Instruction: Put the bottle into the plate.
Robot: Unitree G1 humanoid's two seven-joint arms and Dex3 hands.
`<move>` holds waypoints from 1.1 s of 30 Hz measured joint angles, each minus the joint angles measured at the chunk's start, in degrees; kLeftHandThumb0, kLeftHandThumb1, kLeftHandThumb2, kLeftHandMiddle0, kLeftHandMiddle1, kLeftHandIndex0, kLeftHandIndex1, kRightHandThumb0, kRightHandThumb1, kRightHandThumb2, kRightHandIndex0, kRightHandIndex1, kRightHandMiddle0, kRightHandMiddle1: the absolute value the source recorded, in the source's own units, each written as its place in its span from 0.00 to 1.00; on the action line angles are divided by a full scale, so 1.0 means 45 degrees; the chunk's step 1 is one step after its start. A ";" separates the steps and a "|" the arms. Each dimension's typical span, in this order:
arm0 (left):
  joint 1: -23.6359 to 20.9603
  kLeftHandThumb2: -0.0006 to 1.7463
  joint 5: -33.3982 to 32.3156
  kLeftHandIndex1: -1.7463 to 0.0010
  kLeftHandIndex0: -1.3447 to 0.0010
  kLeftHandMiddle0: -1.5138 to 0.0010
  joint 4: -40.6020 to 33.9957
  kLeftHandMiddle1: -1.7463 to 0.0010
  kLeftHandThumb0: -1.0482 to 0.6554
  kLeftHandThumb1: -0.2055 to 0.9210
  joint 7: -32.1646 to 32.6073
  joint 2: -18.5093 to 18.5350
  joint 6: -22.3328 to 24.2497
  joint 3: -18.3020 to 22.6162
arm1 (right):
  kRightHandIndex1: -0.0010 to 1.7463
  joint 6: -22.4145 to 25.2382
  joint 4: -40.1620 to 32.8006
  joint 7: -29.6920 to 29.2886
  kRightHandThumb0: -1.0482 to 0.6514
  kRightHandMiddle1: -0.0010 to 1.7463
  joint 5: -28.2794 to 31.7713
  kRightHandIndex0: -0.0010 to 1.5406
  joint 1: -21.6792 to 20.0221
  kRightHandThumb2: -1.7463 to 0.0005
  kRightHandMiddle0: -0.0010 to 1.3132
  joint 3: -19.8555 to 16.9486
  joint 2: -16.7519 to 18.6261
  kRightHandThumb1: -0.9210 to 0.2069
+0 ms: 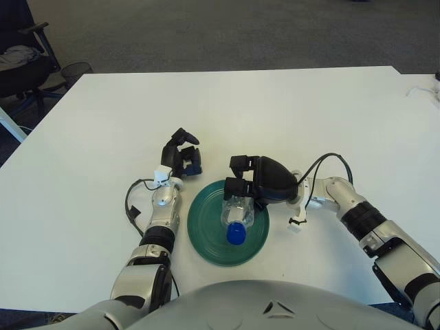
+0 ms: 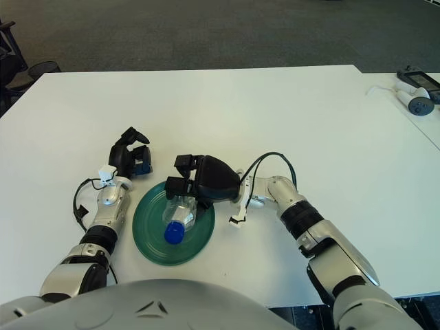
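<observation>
A clear plastic bottle (image 1: pixel 238 212) with a blue cap (image 1: pixel 236 234) lies tilted in the green plate (image 1: pixel 206 247), cap pointing toward me. My right hand (image 1: pixel 246 182) reaches in from the right. It sits over the bottle's base end at the plate's far rim, fingers curled around it and hiding the base. My left hand (image 1: pixel 182 157) shows just beyond the plate's upper left edge, fingers loosely bent and holding nothing.
The white table (image 1: pixel 289 110) stretches away behind the plate. A white cable and small devices (image 2: pixel 416 86) lie at its far right corner. A dark chair (image 1: pixel 20 62) and a wire basket (image 1: pixel 75 71) stand off the table at the far left.
</observation>
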 measured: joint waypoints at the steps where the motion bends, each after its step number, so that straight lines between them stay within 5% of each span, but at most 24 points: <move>1: 0.0000 0.87 0.0000 0.00 0.44 0.16 0.0000 0.00 0.29 0.31 0.0003 0.0000 0.0000 0.0000 | 1.00 0.0041 0.0001 -0.0112 0.38 0.88 -0.0042 0.76 -0.0023 0.55 0.42 0.0064 -0.0015 0.28; 6: 0.0001 0.87 0.0000 0.00 0.44 0.16 -0.0008 0.00 0.29 0.31 0.0004 0.0000 0.0000 -0.0004 | 1.00 0.0148 -0.0047 -0.0346 0.38 0.88 -0.0151 0.75 -0.0098 0.55 0.42 0.0278 -0.0040 0.28; 12: 0.0002 0.87 -0.0019 0.00 0.44 0.16 -0.0015 0.00 0.29 0.31 -0.0005 -0.0003 0.0002 0.0012 | 1.00 0.0292 -0.0860 0.1324 0.39 0.90 0.0878 0.64 0.0166 0.56 0.38 0.0298 -0.0273 0.25; 16: 0.0002 0.87 -0.0015 0.00 0.44 0.16 -0.0002 0.00 0.29 0.31 -0.0001 -0.0003 0.0002 0.0019 | 1.00 0.0332 -0.1047 0.2266 0.39 0.94 0.1550 0.51 0.0179 0.56 0.33 0.0266 -0.0344 0.22; 18: 0.0000 0.88 -0.0012 0.00 0.44 0.16 0.0000 0.00 0.29 0.31 0.0001 -0.0003 0.0001 0.0017 | 1.00 0.0359 -0.1224 0.2782 0.50 0.89 0.1841 0.39 0.0217 0.53 0.30 0.0209 -0.0412 0.24; 21: -0.0010 0.88 -0.0028 0.00 0.43 0.16 0.0000 0.00 0.29 0.30 -0.0027 -0.0007 0.0002 0.0020 | 0.86 0.0513 -0.1781 0.3817 0.54 0.97 0.2347 0.25 0.0433 0.65 0.15 0.0079 -0.0663 0.08; 23: -0.0018 0.88 -0.0073 0.00 0.43 0.16 0.0007 0.00 0.29 0.30 -0.0109 -0.0007 0.0002 0.0034 | 0.50 0.0625 -0.2213 0.4539 0.43 0.73 0.2697 0.22 0.0601 0.63 0.06 0.0022 -0.0870 0.03; 26: -0.0027 0.88 -0.0076 0.00 0.43 0.16 0.0052 0.00 0.29 0.30 -0.0180 -0.0003 -0.0002 0.0058 | 0.22 0.0787 -0.2786 0.5612 0.37 0.50 0.2935 0.18 0.0665 0.55 0.02 -0.0063 -0.1133 0.01; 33: -0.0056 0.87 0.0140 0.00 0.44 0.15 0.0124 0.00 0.29 0.31 0.0071 -0.0005 -0.0081 0.0025 | 0.03 0.0943 -0.3270 0.6995 0.33 0.20 0.2613 0.07 0.0630 0.49 0.00 -0.0102 -0.1426 0.00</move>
